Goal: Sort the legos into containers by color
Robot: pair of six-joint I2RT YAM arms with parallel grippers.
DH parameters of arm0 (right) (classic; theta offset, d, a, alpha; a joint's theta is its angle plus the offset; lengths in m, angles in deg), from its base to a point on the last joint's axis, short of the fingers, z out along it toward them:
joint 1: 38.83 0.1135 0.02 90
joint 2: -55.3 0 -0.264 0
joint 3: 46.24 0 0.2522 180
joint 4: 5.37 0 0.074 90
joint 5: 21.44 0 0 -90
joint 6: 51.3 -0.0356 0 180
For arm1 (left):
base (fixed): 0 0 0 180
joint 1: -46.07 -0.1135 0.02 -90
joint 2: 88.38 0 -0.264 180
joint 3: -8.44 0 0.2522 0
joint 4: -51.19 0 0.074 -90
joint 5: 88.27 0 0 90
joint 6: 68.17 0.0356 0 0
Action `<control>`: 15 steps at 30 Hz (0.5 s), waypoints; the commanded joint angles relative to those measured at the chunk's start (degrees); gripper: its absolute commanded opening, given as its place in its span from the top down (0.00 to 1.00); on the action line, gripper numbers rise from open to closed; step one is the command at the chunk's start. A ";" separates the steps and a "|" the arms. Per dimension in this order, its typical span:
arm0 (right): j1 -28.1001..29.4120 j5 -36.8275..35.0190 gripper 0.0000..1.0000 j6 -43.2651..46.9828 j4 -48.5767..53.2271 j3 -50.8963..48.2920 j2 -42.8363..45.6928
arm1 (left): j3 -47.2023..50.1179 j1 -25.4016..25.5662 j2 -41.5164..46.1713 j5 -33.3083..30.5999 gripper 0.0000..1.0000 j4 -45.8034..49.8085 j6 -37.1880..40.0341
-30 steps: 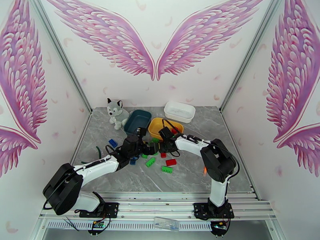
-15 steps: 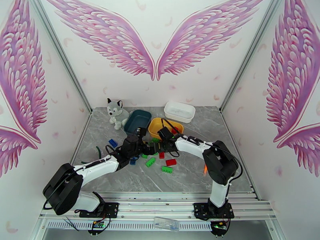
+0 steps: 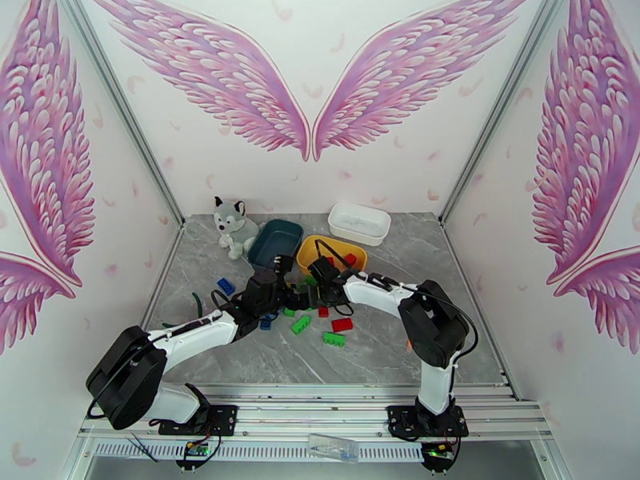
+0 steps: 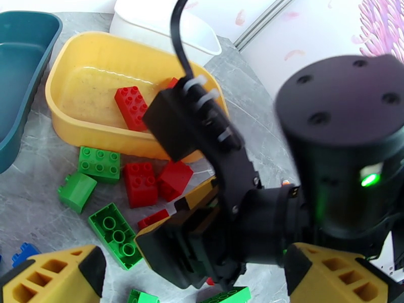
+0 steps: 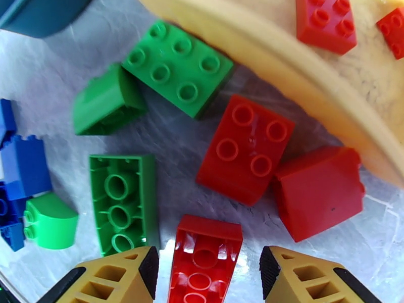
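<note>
Red, green and blue legos lie in a pile [image 3: 308, 310] in front of the yellow container [image 3: 332, 251], which holds red bricks [image 4: 131, 107]. The teal container [image 3: 276, 242] is left of it and the white container [image 3: 359, 223] behind. My right gripper [image 5: 207, 271] is open low over the pile. An upside-down red brick [image 5: 204, 258] lies between its fingertips with a gap on each side. A studded red brick [image 5: 245, 147] and a smooth red one [image 5: 318, 198] lie just beyond. My left gripper [image 4: 197, 279] is wide open, holds nothing and hovers right beside the right gripper [image 4: 171, 218].
A plush husky [image 3: 234, 226] sits at the back left beside the teal tub. Green bricks [image 5: 177, 66] lie against the yellow tub's rim [image 5: 283, 71], and blue ones [image 5: 22, 167] at the pile's left. Single bricks, one red [image 3: 342, 324] and one green [image 3: 334, 339], lie nearer the front.
My right gripper has moved left from the yellow tub's front edge to over the pile, and its jaws have widened. The left arm has stayed put.
</note>
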 commanded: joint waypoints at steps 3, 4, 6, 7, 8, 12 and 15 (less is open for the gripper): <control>0.37 -2.41 0.42 1.02 2.36 2.41 -1.42 | 0.06 -0.26 -0.31 0.58 0.01 0.63 0.06; 0.37 -2.47 0.43 1.04 2.41 2.42 -1.59 | 0.16 -0.27 -0.29 0.61 0.01 0.65 0.02; 0.37 -2.37 0.45 1.11 2.60 2.75 -2.14 | 0.17 -0.28 -0.26 0.58 0.01 0.62 0.00; 0.37 -2.41 0.46 1.15 2.68 2.86 -2.33 | 0.17 -0.25 -0.31 0.60 0.01 0.65 0.00; 0.38 -2.33 0.46 1.06 2.76 3.03 -2.64 | 0.16 -0.31 -0.20 0.60 0.01 0.60 0.02; 0.50 -2.03 0.48 1.10 2.90 3.56 -3.70 | 0.16 -0.36 -0.24 0.63 0.01 0.65 0.01; 0.54 -1.99 0.50 1.11 3.04 3.88 -4.16 | 0.17 -0.44 -0.18 0.58 0.01 0.64 0.03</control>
